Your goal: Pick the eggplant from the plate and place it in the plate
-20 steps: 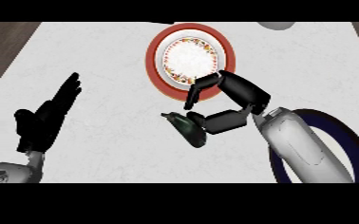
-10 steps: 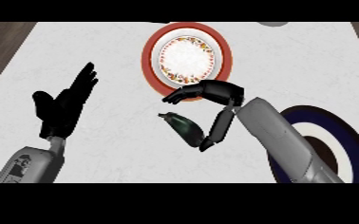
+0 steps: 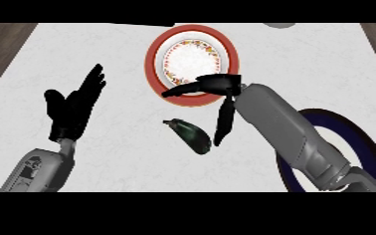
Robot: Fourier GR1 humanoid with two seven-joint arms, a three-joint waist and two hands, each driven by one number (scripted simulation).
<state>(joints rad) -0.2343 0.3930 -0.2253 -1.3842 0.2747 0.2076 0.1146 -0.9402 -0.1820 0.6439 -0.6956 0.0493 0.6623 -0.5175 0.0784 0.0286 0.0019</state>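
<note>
Right hand, black, hangs above the counter between the red-rimmed plate and the eggplant; its fingers are spread and grasp nothing, the fingers reaching left over the plate's near rim and the thumb pointing down beside the eggplant, not clearly touching it. The eggplant, dark and glossy, lies on the bare counter just below that plate, tilted with its stem end toward upper left. A dark blue plate shows partly behind the right forearm. Left hand rests open at the view's left, fingers up. Judged by look, the eggplant is light, fairly stiff and smooth-skinned, so likely slippery; a hold across its thick middle should serve best.
</note>
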